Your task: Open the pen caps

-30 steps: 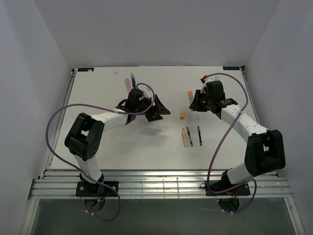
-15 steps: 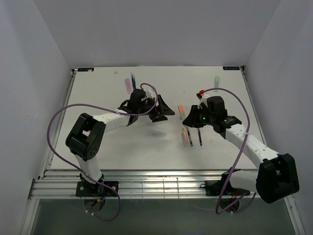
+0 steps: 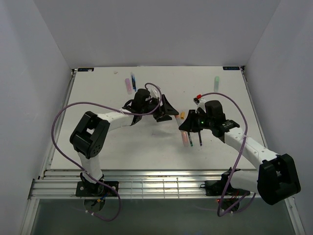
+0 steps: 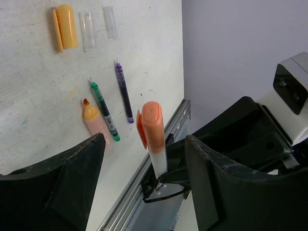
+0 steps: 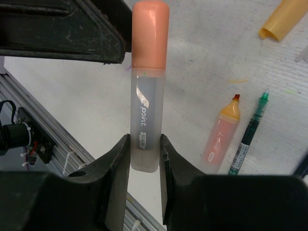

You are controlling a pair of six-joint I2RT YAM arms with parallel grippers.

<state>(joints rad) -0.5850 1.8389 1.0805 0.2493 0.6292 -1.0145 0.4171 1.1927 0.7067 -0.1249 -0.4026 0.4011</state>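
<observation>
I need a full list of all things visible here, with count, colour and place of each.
capped marker: one, clear body, orange cap, upright in right gripper
uncapped marker: one, pinkish orange, lying on table
thin pens: two, green and purple, beside uncapped marker
loose cap: one, yellow-orange, on table
clear caps: two, transparent, beside loose cap
far pens: three, pink, blue, mint green, table's far edge
table: one, white
left gripper: one, black, open by orange cap
right gripper: one, black, shut on capped marker

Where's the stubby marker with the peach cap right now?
Top view, right of centre: the peach-capped frosted plastic marker is clamped in the right gripper, cap towards the open left gripper, beside the uncapped pens.
</observation>
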